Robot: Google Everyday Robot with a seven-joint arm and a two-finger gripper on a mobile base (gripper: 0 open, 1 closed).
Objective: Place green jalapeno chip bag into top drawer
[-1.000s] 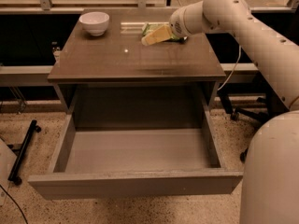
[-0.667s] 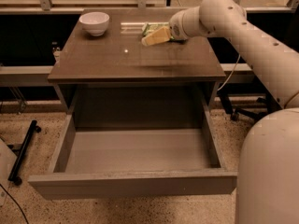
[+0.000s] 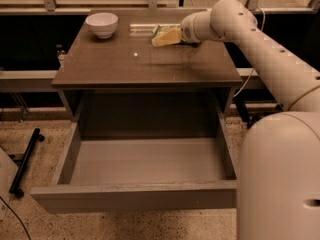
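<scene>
The green jalapeno chip bag [image 3: 161, 29] lies at the back of the cabinet top, right of centre. Its pale yellow side shows left of my gripper [image 3: 166, 37], with green edges behind. The gripper reaches in from the right, low over the cabinet top, right at the bag. I cannot tell whether it touches the bag. The top drawer [image 3: 55, 200] is pulled fully out below the cabinet top, and its smooth grey inside holds nothing.
A white bowl [image 3: 102, 24] stands at the back left of the cabinet top [image 3: 115, 66]. My white arm [image 3: 280, 64] and base [image 3: 280, 179] fill the right side. A black bar [image 3: 25, 159] lies on the speckled floor at left. A railing runs behind the cabinet.
My arm's upper part has shifted slightly left. The gripper stays at the chip bag, and the bag, bowl and drawer have not moved.
</scene>
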